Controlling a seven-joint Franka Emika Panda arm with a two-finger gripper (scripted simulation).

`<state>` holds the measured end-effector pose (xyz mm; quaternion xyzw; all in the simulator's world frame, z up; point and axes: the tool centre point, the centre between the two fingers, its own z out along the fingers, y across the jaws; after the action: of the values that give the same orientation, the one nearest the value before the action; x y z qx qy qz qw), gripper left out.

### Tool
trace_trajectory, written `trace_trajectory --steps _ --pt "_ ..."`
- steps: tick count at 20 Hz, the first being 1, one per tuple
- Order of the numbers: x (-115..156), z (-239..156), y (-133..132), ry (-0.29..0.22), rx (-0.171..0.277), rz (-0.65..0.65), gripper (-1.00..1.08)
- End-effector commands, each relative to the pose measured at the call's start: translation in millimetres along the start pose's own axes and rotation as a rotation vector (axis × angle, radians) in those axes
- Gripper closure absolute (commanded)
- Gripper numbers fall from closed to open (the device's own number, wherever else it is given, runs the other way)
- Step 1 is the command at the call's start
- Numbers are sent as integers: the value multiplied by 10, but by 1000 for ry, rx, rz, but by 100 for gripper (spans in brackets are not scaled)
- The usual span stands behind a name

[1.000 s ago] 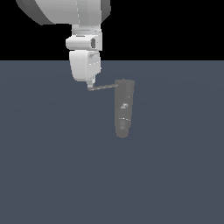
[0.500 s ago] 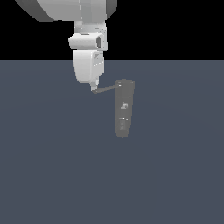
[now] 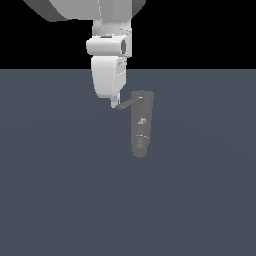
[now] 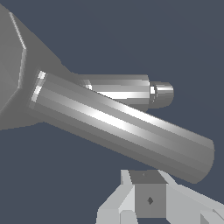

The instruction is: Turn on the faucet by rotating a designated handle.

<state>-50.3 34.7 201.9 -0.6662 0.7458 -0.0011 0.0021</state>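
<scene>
Occupying upper centre of exterior view: white robot arm [image 3: 107, 30], wrist pointing down over dark grey floor [image 3: 60, 200]. Faucet [image 3: 140, 125], dark grey rounded column with light specks, lies on floor just to exterior view's right of arm. Handle [image 3: 128, 104], thin grey rod, projects sideways from column's far end. Gripper [image 3: 115, 102] at rod's free tip, apparently touching. Jaw state: cannot tell; only one fingertip [image 4: 146, 197] shows in wrist view, beside rod.

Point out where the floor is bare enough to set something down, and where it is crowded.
Bare: the floor below the faucet, and both sides toward the exterior view's left and right edges. Crowded: only around the handle, where the gripper sits at the rod's free end.
</scene>
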Motion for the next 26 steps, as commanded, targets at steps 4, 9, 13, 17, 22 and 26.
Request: trace_trajectory --steps 4,9,13,17,22,26 --pt "155 -1 155 2 -4 3 108" --pt "252 -3 257 2 -4 2 108" --pt "369 -3 223 1 -2 -3 108" --pt "604 -3 222 1 -3 -2 108" --pt "902 -4 221 1 -3 -1 108" --pt "1145 -3 219 2 -4 0 108"
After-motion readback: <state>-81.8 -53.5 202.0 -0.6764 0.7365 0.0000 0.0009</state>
